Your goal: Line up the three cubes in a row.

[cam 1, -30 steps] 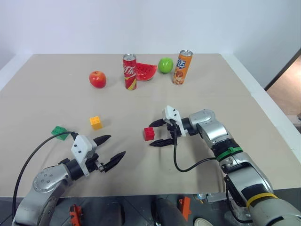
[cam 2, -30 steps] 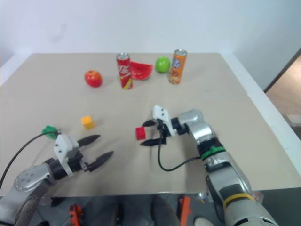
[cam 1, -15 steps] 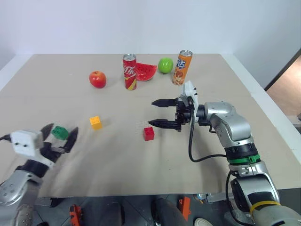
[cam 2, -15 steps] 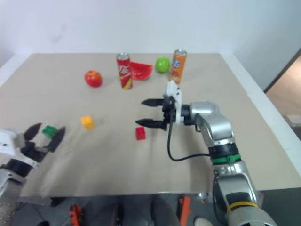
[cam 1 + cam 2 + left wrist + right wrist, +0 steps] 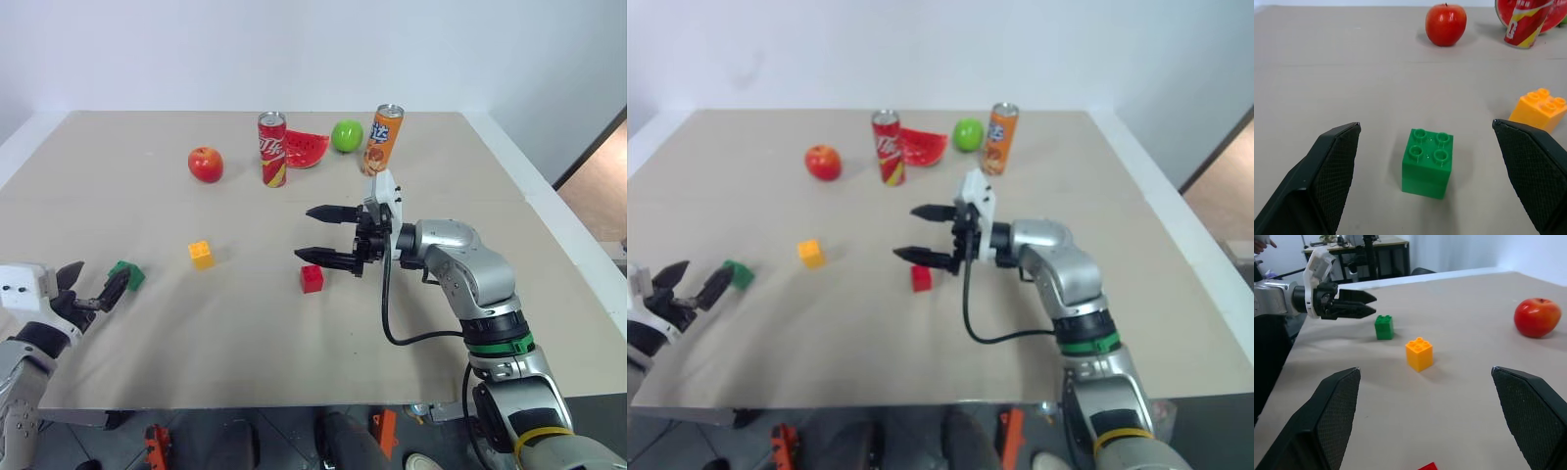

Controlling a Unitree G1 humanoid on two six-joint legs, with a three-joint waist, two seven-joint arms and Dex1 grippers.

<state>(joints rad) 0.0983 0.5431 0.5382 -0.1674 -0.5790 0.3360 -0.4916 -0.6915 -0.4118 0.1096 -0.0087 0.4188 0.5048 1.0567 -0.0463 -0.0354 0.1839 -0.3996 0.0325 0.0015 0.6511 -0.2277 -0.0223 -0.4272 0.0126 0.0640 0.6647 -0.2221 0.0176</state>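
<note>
Green cube (image 5: 1427,162) sits just ahead of the open left hand (image 5: 91,291), untouched.

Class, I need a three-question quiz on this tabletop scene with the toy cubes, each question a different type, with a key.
1. True or false: the left gripper is shut on the green cube.
2. Which cube lies nearest the right gripper? A yellow cube B red cube C green cube
3. Fill in: the watermelon slice lies between the red can and the green ____.

Key: 1 false; 2 B; 3 apple.
</note>
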